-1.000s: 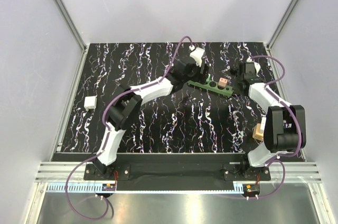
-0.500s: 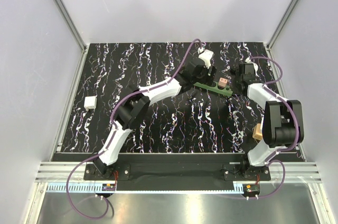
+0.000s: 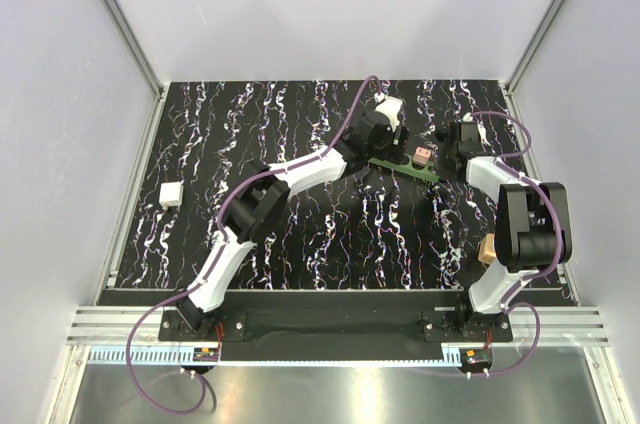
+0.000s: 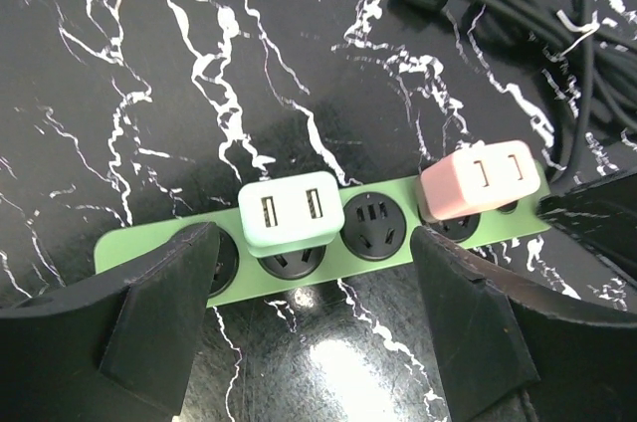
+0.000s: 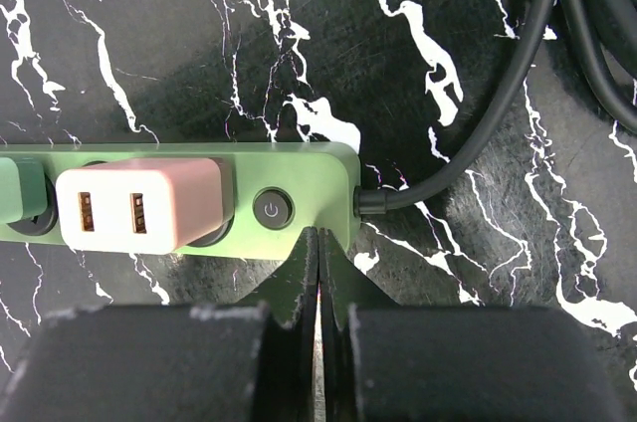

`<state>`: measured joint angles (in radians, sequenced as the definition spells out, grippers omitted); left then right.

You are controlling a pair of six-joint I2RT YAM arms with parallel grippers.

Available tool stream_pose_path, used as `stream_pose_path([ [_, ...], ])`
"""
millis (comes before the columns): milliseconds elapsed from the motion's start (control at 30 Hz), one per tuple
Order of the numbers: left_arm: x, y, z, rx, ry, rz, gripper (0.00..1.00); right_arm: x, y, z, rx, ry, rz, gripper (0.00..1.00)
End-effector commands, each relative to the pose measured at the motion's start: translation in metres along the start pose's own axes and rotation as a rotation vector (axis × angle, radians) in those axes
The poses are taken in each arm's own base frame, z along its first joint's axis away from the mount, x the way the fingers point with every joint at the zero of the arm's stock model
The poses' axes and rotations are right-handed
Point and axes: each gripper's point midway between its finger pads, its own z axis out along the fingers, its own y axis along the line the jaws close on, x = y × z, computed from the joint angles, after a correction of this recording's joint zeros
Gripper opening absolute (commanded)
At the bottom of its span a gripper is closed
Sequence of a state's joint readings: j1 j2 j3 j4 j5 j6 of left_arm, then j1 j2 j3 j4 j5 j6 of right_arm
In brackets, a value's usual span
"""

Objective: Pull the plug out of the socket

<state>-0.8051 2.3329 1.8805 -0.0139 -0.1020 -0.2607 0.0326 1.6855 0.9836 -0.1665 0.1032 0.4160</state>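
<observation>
The socket is a long green power strip (image 3: 403,164) lying just right of the middle of the table. A mint-green USB plug (image 4: 289,208) and a pink plug (image 4: 478,181) sit in it, with one bare hole between them. My left gripper (image 4: 317,293) is open and hovers over the strip (image 4: 149,248), its jaws either side of the mint plug and the bare hole, touching neither. My right gripper (image 5: 318,238) is shut and empty, its tips against the strip's end (image 5: 309,178) by the power button (image 5: 272,208), next to the pink plug (image 5: 139,205).
The strip's black cord (image 5: 478,133) leaves its right end and coils behind it (image 4: 567,34). A small white block (image 3: 170,194) lies at the table's left. A tan block (image 3: 488,249) sits by the right arm's elbow.
My left gripper has moved slightly right and come lower over the strip. My right gripper has shifted slightly and stays at the strip's end.
</observation>
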Motion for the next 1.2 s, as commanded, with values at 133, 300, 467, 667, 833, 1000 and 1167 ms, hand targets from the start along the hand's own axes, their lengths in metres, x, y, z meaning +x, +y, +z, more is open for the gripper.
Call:
stream_pose_path([
  [133,-0.021,-0.003,0.005,-0.004,-0.058,-0.022,0.82,-0.006,-0.001,0.006,0.034,0.027,0.019,0.01],
  [300,-0.014,0.001,0.008,-0.02,-0.034,-0.018,0.81,-0.004,-0.001,0.007,0.032,0.037,0.022,0.0],
  [467,-0.013,0.0,0.013,-0.018,-0.033,-0.016,0.78,-0.002,0.001,0.008,0.022,0.049,0.018,0.0],
  [667,-0.015,-0.002,0.015,-0.009,-0.031,-0.019,0.69,-0.003,0.0,0.009,0.025,0.049,0.022,0.0],
  [833,-0.015,-0.001,0.014,-0.023,-0.033,-0.02,0.56,-0.002,0.002,0.008,0.022,0.053,0.019,0.0],
  [1000,-0.015,0.001,0.013,-0.03,-0.035,-0.024,0.34,-0.003,0.002,0.007,0.018,0.051,0.021,0.0],
  [1167,-0.026,-0.002,0.009,-0.015,-0.066,-0.032,0.05,-0.002,0.002,0.01,0.019,0.06,0.02,0.0],
])
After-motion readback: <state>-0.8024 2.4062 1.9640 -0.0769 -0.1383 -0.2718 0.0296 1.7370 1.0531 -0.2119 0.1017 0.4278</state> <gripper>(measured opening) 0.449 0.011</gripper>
